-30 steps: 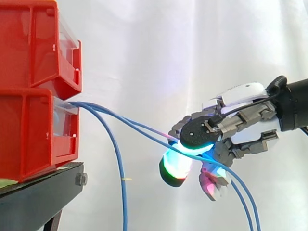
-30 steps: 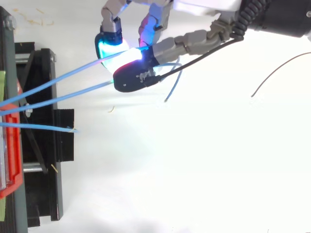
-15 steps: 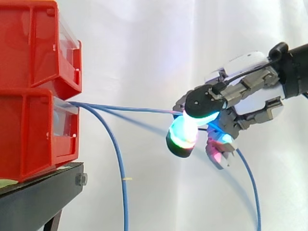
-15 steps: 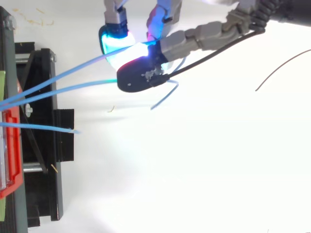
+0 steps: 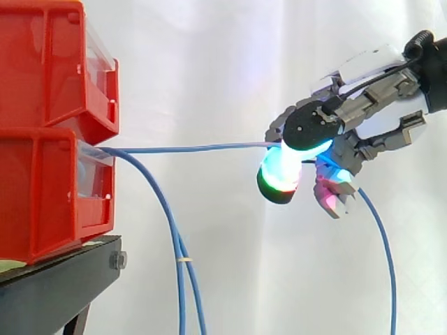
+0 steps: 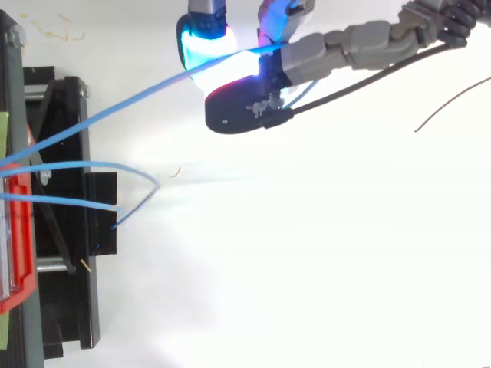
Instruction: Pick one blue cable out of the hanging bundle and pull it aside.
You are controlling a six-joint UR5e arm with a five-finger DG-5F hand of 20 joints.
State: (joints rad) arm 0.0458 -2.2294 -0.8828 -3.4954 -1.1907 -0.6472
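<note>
Robot hand: my robot hand (image 5: 312, 127) is closed in a pinch on one blue cable (image 5: 195, 148), which sits between my glowing fingertips (image 5: 279, 174). As far as I can tell, nothing else is caught in the pinch.
Held cable: it runs nearly level and drawn straight from the front of the lower red bin (image 5: 49, 195) across to my robot hand. Its free tail (image 5: 383, 237) drops away below my robot hand on the far side.
Rest of bundle: the two other blue cables (image 5: 161, 209) hang from the same bin. They are below my robot hand, toward the bin and well apart from it.
Risk, slip: the cable is thin and my pads are thick. With so little slack, I judge that more pull could slide it through the pinch.
Risk, bin: any further pull lands on the bin end. It may tug the cable out or shift the bin on the black stand (image 5: 56, 286).
Risk, neighbours: all three cables leave the bin close together, so a hard sideways pull could drag the others along.
</note>
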